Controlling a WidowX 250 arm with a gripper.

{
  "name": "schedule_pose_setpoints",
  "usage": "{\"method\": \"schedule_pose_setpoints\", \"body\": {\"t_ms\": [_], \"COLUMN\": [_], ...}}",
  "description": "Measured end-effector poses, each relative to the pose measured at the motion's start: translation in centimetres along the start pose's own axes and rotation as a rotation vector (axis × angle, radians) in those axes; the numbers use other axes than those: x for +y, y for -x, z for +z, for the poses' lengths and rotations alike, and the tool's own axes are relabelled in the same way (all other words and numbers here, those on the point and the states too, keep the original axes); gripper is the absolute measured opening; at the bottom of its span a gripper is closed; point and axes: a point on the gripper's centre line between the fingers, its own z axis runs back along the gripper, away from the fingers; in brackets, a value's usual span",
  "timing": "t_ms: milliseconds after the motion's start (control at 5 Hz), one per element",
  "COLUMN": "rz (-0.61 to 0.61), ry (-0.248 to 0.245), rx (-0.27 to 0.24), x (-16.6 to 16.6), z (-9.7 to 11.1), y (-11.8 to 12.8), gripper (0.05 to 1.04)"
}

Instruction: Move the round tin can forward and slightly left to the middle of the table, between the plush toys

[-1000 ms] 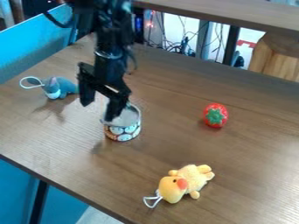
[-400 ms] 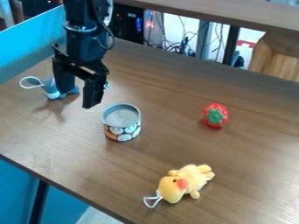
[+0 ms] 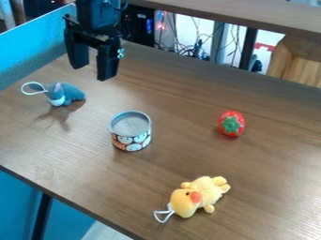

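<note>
Camera view: end effector [image 3: 92, 72] has moved up and away from the round tin [image 3: 130, 133] since the earlier frames, where it was first over the tin's rim, then beyond it toward the grey-blue plush [image 3: 65, 94]. Tin, plush and the other objects have kept their places.

State of end effector: two fingers spread wide, nothing between them, tips raised above the table [image 3: 188, 98]. Position: beyond the tin and toward the view's left, with the grey-blue plush the nearest object. No contact with it seen.

Step in hand (judged): unloaded travel with open fingers, clear of the tin. Next move, if a pick is wanted, calls for a choice of object, then fingers lined up either side of it before lowering. The soft plush would probably give under a squeeze; the tin would likely need its rim or wall met squarely.

Appearance: grey-blue plush is small, with a pale patch low on its front, pinkish ear and pale cord loop on the side away from the tin. It lies beyond the tin, to the view's left. Tin is upright, short and round, grey on top, with pale round figures and some orange on its wall. Whether the top is a lid or an opening, cannot tell.

Also noted: red strawberry [image 3: 231, 123] with green crown, to the tin's right; yellow plush [image 3: 199, 197] with orange beak, nearer the camera than the tin
</note>
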Motion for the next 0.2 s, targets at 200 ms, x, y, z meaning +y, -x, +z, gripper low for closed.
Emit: {"method": "schedule_pose_setpoints", "body": {"t_ms": [200], "rz": [-0.005], "ry": [-0.001], "rx": [0.005], "x": [0.04], "z": [-0.06], "y": [0.02], "gripper": [1.001]}}
